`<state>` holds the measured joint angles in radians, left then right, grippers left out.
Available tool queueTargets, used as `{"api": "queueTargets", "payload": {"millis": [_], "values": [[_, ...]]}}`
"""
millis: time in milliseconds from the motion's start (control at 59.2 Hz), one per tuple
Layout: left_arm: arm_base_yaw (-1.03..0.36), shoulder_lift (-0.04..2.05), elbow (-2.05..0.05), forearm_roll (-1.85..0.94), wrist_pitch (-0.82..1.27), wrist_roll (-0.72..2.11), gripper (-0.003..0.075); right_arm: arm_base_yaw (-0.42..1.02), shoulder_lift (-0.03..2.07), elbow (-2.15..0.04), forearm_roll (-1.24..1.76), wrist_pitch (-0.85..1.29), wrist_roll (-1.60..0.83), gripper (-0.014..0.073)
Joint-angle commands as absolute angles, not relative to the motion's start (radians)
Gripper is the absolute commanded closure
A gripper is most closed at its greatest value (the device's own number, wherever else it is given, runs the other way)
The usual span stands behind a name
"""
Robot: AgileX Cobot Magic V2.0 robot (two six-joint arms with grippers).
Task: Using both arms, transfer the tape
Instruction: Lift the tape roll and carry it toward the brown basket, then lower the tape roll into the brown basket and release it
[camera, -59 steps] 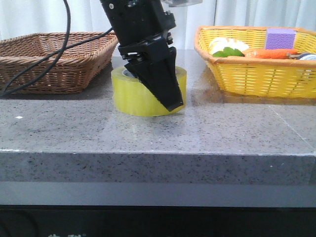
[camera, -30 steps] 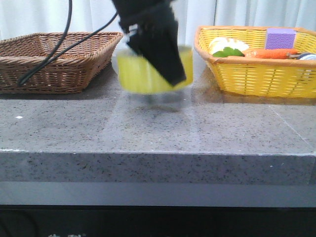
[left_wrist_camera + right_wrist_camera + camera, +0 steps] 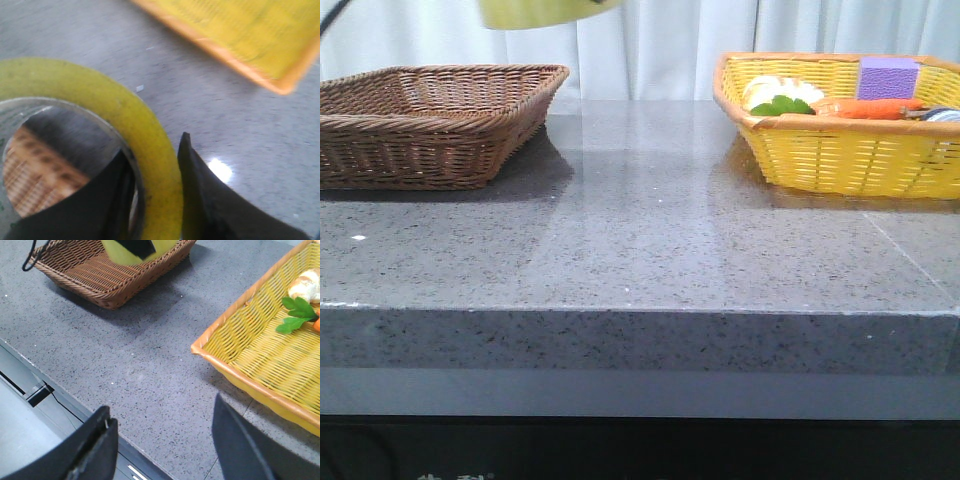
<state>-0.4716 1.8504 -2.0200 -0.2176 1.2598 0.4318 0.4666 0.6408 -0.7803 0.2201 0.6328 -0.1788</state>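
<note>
The left gripper (image 3: 152, 200) has its fingers (image 3: 210, 200) pinched on the wall of the tape (image 3: 120, 117): one finger sits inside the core, the other against the outer yellow face, and the roll's rim rises just above both tips. Through the core, behind the inner finger, a patch of brown wicker shows. Past the outer finger lies grey speckled tabletop (image 3: 150, 60), and farther out the orange-rimmed edge of the yellow basket (image 3: 240, 35).

The right gripper (image 3: 165, 440) holds nothing; its fingers (image 3: 95, 450) are spread wide with bare tabletop between them. Just beyond the finger on the carrot side sits the yellow basket, holding green leaves (image 3: 296, 312) and a pale lumpy item. Well beyond the other finger sits the brown wicker basket (image 3: 100, 275), and above it the tape hangs with a black finger across its face.

In the front view the tape (image 3: 545, 12) is up at the top edge, clear of the tabletop (image 3: 640, 250), over the near corner of the brown basket (image 3: 430, 120); the yellow basket (image 3: 840, 150) is far across.
</note>
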Motion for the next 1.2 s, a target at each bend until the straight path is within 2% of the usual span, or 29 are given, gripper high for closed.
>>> {"api": "queueTargets", "payload": {"millis": [0,270,625,709,777,878,946,1182], "values": [[-0.413,1.796,-2.055,-0.227,1.212,0.370,0.0582,0.463,0.639,-0.805,0.232,0.559,-0.184,0.0147],[-0.285,1.842,-2.051,-0.227,1.214,0.347,0.0582,0.463,0.639,-0.805,0.232,0.559,-0.184,0.0147],[-0.261,1.953,-2.048,-0.175,1.196,0.328,0.0577,0.463,0.639,-0.805,0.232,0.559,-0.184,0.0147],[-0.261,1.968,-2.048,-0.165,1.201,0.322,0.0521,0.463,0.639,-0.805,0.232,0.559,-0.184,0.0147],[-0.261,1.973,-2.048,-0.165,1.203,0.318,0.0425,0.463,0.639,-0.805,0.232,0.559,-0.184,0.0147],[-0.261,1.976,-2.048,-0.165,1.203,0.301,0.0331,0.463,0.639,-0.805,0.232,0.559,-0.184,0.0147],[-0.261,1.976,-2.048,-0.165,1.208,0.300,0.0310,0.463,0.639,-0.805,0.232,0.559,-0.184,0.0147],[-0.261,1.934,-2.056,-0.165,1.237,0.287,0.0311,0.463,0.639,-0.805,0.232,0.559,-0.184,0.0147]]}}
